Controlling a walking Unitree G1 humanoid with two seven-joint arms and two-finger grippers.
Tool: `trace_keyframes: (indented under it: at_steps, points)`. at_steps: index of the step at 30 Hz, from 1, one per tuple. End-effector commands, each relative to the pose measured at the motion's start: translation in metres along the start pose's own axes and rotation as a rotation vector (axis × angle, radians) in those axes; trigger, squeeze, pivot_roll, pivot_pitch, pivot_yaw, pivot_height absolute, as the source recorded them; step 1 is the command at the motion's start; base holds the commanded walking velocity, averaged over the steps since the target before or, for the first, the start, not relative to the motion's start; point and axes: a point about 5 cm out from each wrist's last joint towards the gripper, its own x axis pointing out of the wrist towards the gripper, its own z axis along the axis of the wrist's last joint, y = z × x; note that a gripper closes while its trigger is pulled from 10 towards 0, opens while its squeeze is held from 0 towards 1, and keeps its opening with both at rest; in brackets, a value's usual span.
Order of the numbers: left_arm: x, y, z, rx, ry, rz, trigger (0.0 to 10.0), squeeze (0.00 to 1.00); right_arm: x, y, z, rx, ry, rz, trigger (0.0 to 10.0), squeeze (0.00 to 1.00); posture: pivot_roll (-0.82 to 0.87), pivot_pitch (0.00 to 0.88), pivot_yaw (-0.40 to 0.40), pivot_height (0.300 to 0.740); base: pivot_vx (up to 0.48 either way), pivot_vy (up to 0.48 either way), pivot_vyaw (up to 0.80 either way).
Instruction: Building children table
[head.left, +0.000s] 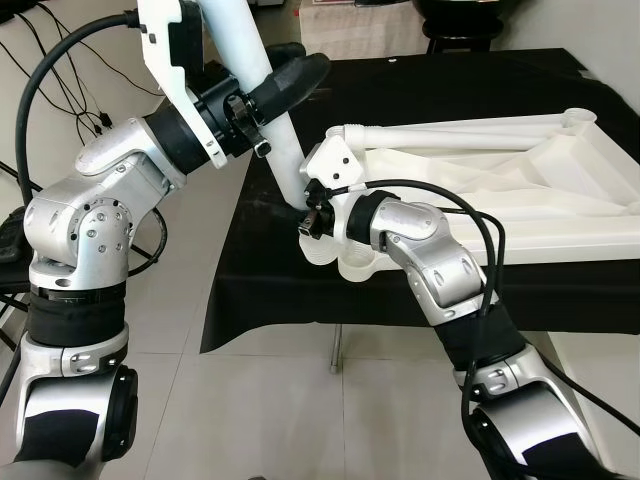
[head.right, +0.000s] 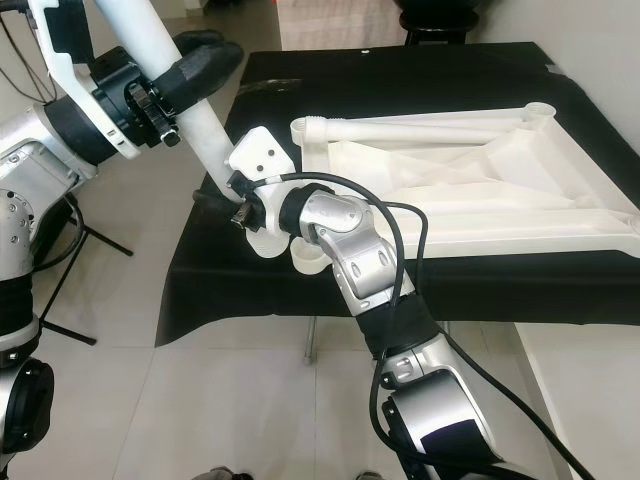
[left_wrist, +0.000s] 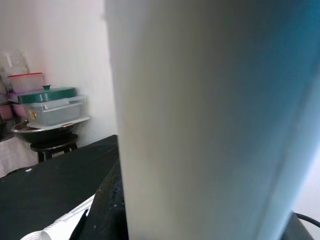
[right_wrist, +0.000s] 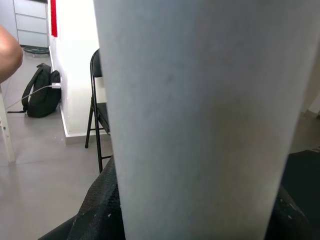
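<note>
Bright, even indoor light, sharp head views, soft close-up blur and bluish tint in wrist views.

Head stereo pair: looks forward and down from above both arms onto the black-draped table (head.left: 300, 300) and white tabletop frame (head.right: 480, 170); the two eyes share this scene, slightly offset sideways.
Left wrist camera: pressed close against the white table leg (left_wrist: 210, 120), facing past it toward a wall.
Right wrist camera: equally close on the same leg, facing a folding chair (right_wrist: 97, 110).
</note>
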Motion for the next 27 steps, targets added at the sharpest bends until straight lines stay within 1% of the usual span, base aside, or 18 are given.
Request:
trace_keyframes:
  at_steps: [1,8,9,10,11,12,13,14,15,17,19,20,22,23,24,25,27]
  points:
    - [0.017,-0.020,0.013,-0.028,-0.103,-0.162,0.0,0.00,0.017,0.022,0.005,-0.016,-0.015,0.106,0.0,0.00,-0.02,0.089,0.062,0.740,0.000,0.000,0.00]
    - [0.018,-0.018,0.014,-0.015,-0.118,-0.141,0.0,0.00,0.017,0.020,0.005,-0.016,-0.014,0.087,0.0,0.00,-0.02,0.085,0.062,0.740,0.000,0.000,0.00]
    - [0.018,-0.014,0.016,-0.012,-0.125,-0.113,8.0,0.24,0.017,0.017,0.005,-0.013,-0.015,0.069,0.0,0.00,-0.02,0.085,0.062,0.740,0.000,0.000,0.00]
    - [0.018,-0.014,0.016,-0.012,-0.125,-0.113,8.0,0.24,0.017,0.017,0.005,-0.013,-0.015,0.069,0.0,0.00,-0.02,0.085,0.062,0.740,0.000,0.000,0.00]
    - [0.017,-0.009,0.018,-0.020,-0.142,-0.078,10.0,1.00,0.017,0.013,0.006,-0.005,-0.020,0.039,0.0,0.00,-0.02,0.082,0.063,0.740,0.000,0.000,0.00]
    - [0.017,-0.009,0.018,-0.020,-0.142,-0.078,10.0,1.00,0.017,0.013,0.006,-0.005,-0.020,0.039,0.0,0.00,-0.02,0.082,0.063,0.740,0.000,0.000,0.00]
    - [0.014,-0.004,0.021,-0.013,-0.155,-0.041,10.0,1.00,0.017,0.008,0.007,0.006,-0.027,0.001,0.0,0.00,-0.02,0.082,0.064,0.740,0.000,0.000,0.00]
    - [0.014,-0.004,0.021,-0.013,-0.155,-0.041,10.0,1.00,0.017,0.008,0.007,0.006,-0.027,0.001,0.0,0.00,-0.02,0.082,0.064,0.740,0.000,0.000,0.00]
    - [0.010,0.004,0.026,-0.009,-0.177,0.008,10.0,1.00,0.017,0.001,0.008,0.017,-0.033,-0.045,0.0,0.00,-0.02,0.082,0.064,0.740,0.000,0.000,0.00]
    - [0.010,0.004,0.026,-0.009,-0.177,0.008,10.0,1.00,0.017,0.001,0.008,0.017,-0.033,-0.045,0.0,0.00,-0.02,0.082,0.064,0.740,0.000,0.000,0.00]
    - [-0.004,0.016,0.037,0.020,-0.216,0.119,10.0,1.00,0.012,-0.015,0.009,0.049,-0.050,-0.155,0.0,0.00,-0.02,0.080,0.064,0.740,0.000,0.000,0.00]
    - [-0.004,0.016,0.037,0.020,-0.216,0.119,10.0,1.00,0.012,-0.015,0.009,0.049,-0.050,-0.155,0.0,0.00,-0.02,0.080,0.064,0.740,0.000,0.000,0.00]
    - [-0.019,0.018,0.045,0.051,-0.238,0.194,10.0,1.00,0.007,-0.029,0.010,0.074,-0.062,-0.248,0.0,0.00,-0.02,0.079,0.061,0.740,0.000,0.000,0.00]
    - [-0.019,0.018,0.045,0.051,-0.238,0.194,10.0,1.00,0.007,-0.029,0.010,0.074,-0.062,-0.248,0.0,0.00,-0.02,0.079,0.061,0.740,0.000,0.000,0.00]
    - [-0.025,0.018,0.049,0.066,-0.244,0.223,10.0,1.00,0.004,-0.035,0.010,0.086,-0.065,-0.289,0.0,0.00,-0.02,0.079,0.059,0.740,0.000,0.000,0.00]
    - [-0.025,0.018,0.049,0.066,-0.244,0.223,10.0,1.00,0.004,-0.035,0.010,0.086,-0.065,-0.289,0.0,0.00,-0.02,0.079,0.059,0.740,0.000,0.000,0.00]
    - [-0.034,0.019,0.054,0.102,-0.256,0.283,10.0,1.00,-0.002,-0.048,0.009,0.113,-0.069,-0.388,0.0,0.00,-0.02,0.078,0.056,0.740,0.000,0.000,0.00]
